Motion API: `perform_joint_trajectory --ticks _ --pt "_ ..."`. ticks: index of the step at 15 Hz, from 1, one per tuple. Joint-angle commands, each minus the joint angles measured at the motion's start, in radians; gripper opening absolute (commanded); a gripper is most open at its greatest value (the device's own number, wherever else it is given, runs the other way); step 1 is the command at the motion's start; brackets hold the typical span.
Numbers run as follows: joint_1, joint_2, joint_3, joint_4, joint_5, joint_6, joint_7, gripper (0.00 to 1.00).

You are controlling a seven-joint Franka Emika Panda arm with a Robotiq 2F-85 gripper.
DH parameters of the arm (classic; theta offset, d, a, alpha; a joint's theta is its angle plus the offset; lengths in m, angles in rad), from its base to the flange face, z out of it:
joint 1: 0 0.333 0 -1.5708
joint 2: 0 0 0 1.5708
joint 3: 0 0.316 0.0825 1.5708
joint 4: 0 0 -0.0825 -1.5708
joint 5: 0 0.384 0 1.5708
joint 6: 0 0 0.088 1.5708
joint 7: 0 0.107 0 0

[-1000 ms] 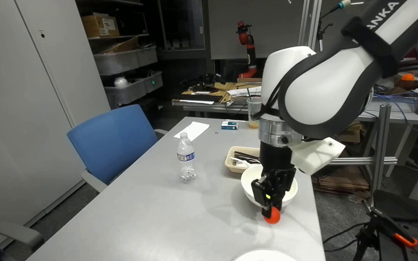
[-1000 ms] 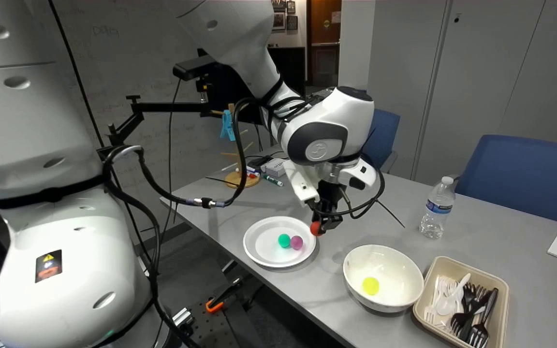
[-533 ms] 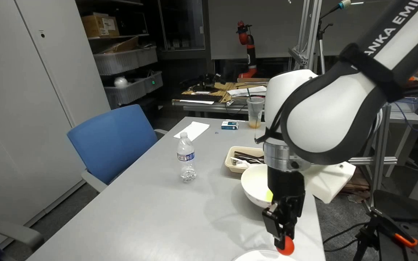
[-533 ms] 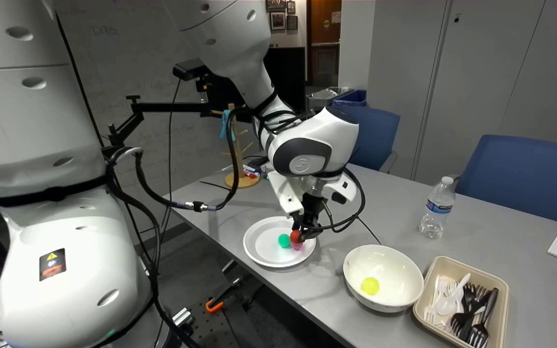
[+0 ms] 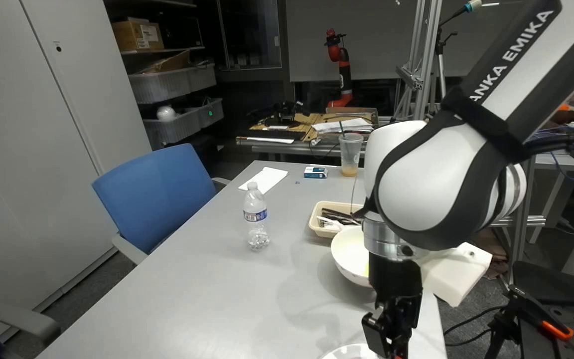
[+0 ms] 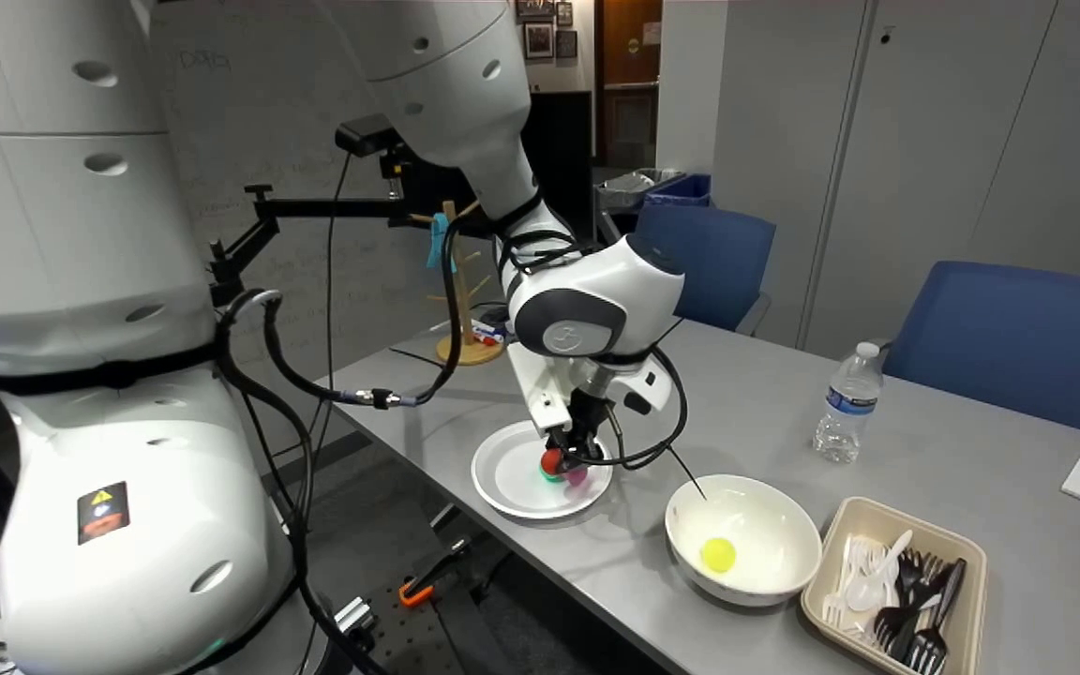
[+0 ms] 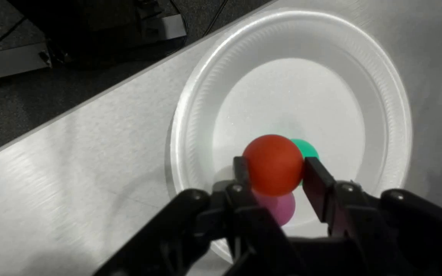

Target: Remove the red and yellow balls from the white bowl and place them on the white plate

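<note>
The fingers are clamped on the red ball, and it's right over the white plate, where the green ball and the pink ball lie! Near the plate, on the same desk, sits the white bowl with the yellow ball inside, and well apart from the plate a clear capped bottle stands upright.

In an exterior view, a tall grey cabinet occupies the left of the frame, and a blue chair stands between it and the grey table. In an exterior view, a brown door is near the top centre. The wrist view shows dark floor at its upper left.
</note>
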Motion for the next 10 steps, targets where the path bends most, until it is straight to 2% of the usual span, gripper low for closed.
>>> perform_joint_trajectory --ticks 1,2,3,4,8,10 --pt "0.007 0.038 0.020 0.013 0.063 0.052 -0.041 0.15" --pt "0.008 0.044 0.025 0.010 0.067 0.073 -0.042 0.15" --pt "0.007 0.049 0.030 0.010 0.073 0.087 -0.044 0.65" --pt "0.007 0.053 0.034 0.010 0.074 0.100 -0.044 0.66" --pt "0.001 0.058 0.044 0.007 0.066 0.126 -0.038 0.95" --pt "0.001 0.052 0.037 0.005 0.047 0.130 -0.021 1.00"
